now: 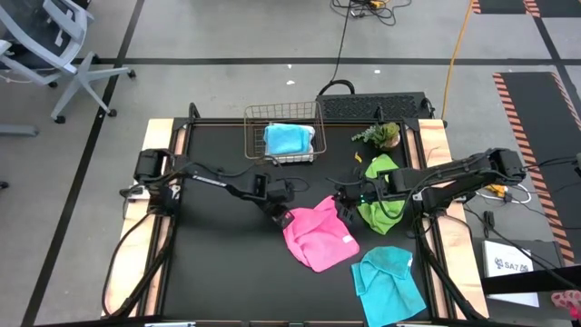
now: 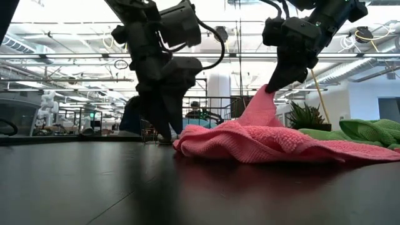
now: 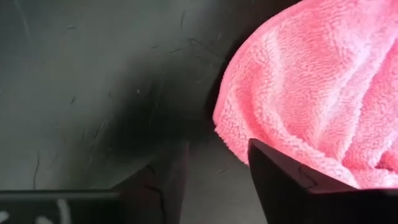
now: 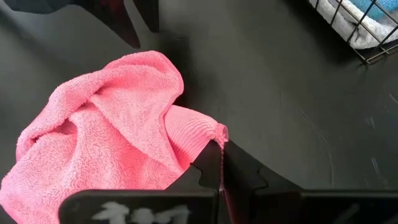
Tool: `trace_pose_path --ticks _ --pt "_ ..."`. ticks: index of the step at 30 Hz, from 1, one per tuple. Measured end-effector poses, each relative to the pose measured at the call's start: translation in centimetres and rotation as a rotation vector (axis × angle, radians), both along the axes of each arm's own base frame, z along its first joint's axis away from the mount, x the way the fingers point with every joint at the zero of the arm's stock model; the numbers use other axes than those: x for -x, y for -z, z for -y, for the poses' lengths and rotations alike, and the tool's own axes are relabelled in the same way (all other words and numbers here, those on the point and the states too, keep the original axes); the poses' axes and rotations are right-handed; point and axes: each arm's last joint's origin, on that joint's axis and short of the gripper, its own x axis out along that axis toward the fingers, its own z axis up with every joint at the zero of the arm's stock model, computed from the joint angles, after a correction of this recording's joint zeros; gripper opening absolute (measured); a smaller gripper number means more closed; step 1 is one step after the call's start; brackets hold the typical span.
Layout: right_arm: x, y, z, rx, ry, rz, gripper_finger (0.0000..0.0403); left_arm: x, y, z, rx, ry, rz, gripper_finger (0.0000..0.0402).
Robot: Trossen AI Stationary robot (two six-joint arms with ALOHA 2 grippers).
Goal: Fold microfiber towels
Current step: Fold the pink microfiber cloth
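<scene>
Right gripper [image 1: 346, 214] at the high view's centre is pinched together on a corner of the pink towel [image 1: 319, 234], lifting that corner into a peak. Left gripper [image 1: 283, 216], just left of centre, stands with fingers spread at the towel's left edge, gripping nothing; one finger [image 3: 292, 183] is touching the cloth.

Largest is the black table [image 1: 218, 263]. Next comes the copper wire basket [image 1: 281, 136] at upper centre, holding a cyan towel [image 1: 286, 138]. A second cyan towel [image 1: 388, 282] lies lower right, a lime green towel [image 1: 381, 204] right of centre. Smallest, a green plant [image 1: 379, 136].
</scene>
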Motion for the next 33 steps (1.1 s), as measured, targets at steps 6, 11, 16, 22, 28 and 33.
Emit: trace_pose_path --ticks 6,11,16,22,28,33 --pt "0.0 0.0 0.0 -0.001 -0.001 0.0 0.0 -0.4 -0.2 -0.5 0.016 -0.027 0.045 0.0222" --pt "0.0 0.0 0.0 -0.002 -0.002 0.001 0.0 -0.8 0.4 -0.5 0.034 -0.026 0.055 0.0236" --pt "0.1 0.1 0.0 0.0 -0.001 -0.013 0.0 -1.3 2.0 0.1 0.081 -0.003 0.035 0.023" --pt "0.1 0.1 0.0 0.002 -0.002 -0.018 0.0 -1.7 2.5 0.4 0.092 0.007 0.044 0.021" --pt "0.1 0.1 0.0 0.003 -0.004 -0.016 0.0 -1.5 1.8 -0.7 0.095 -0.013 0.063 0.0112" --pt "0.1 0.1 0.0 0.003 -0.004 -0.016 0.0 -1.4 0.6 -1.6 0.096 -0.015 0.107 0.0012"
